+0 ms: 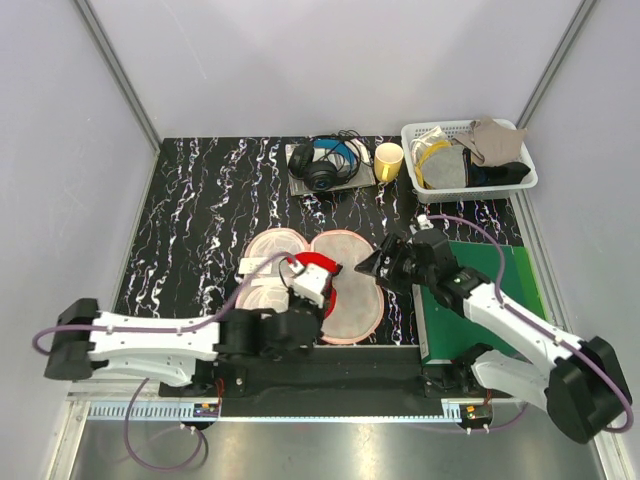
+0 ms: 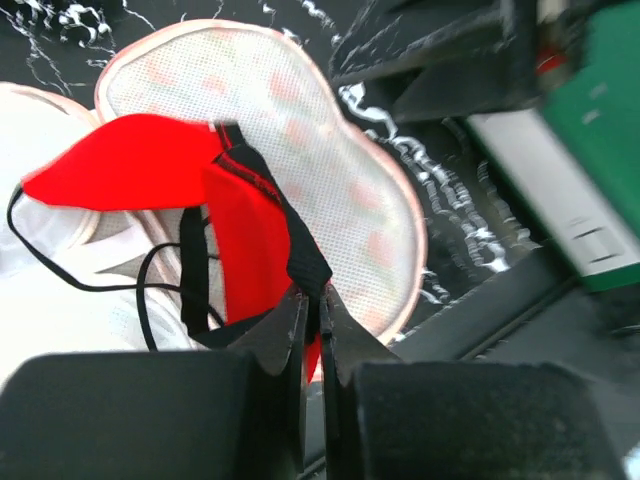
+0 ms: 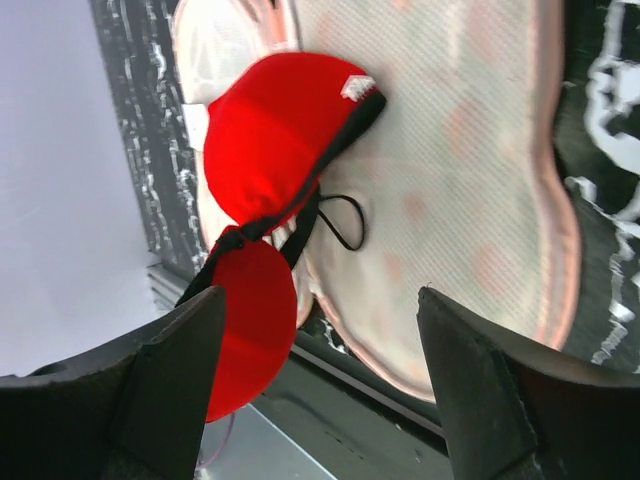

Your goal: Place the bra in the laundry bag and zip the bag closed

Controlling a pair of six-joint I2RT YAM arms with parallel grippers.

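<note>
Finds the bra (image 1: 316, 264) over the middle of the laundry bag (image 1: 352, 300), the bag spread open and flat, pale mesh lining up, pink edging round each lobe. Shows one red cup held up above the lining near the bag's centre fold, the other cup lower, toward the bag's near edge, with thin black straps looping loose across the lining. Puts the left gripper (image 2: 322, 300) above the bag's middle, jaws pressed together on a black band of the bra and pinching it there. Counts the left wrist and its purple cable (image 1: 262, 262) as the things lying over the bag's left lobes in the top view, hiding part of them. Sets the right gripper (image 3: 318, 305) over the bag's right edge, turned toward the bra, its fingers (image 3: 170, 370) wide apart with nothing gripped, touching neither bra nor bag. Notes, right of the bag and under the right arm, a green board (image 1: 500, 262) on the black marbled table (image 1: 195, 215). Beyond the bag, toward the back wall, places black-and-blue headphones (image 1: 325, 165) on a flat grey thing, a yellow cup (image 1: 389, 159) just beside them, and further right a white basket (image 1: 416, 133) holding grey and beige cloths (image 1: 490, 140), all well apart from the bag. Cannot tell the zipper's position along the edging.
</note>
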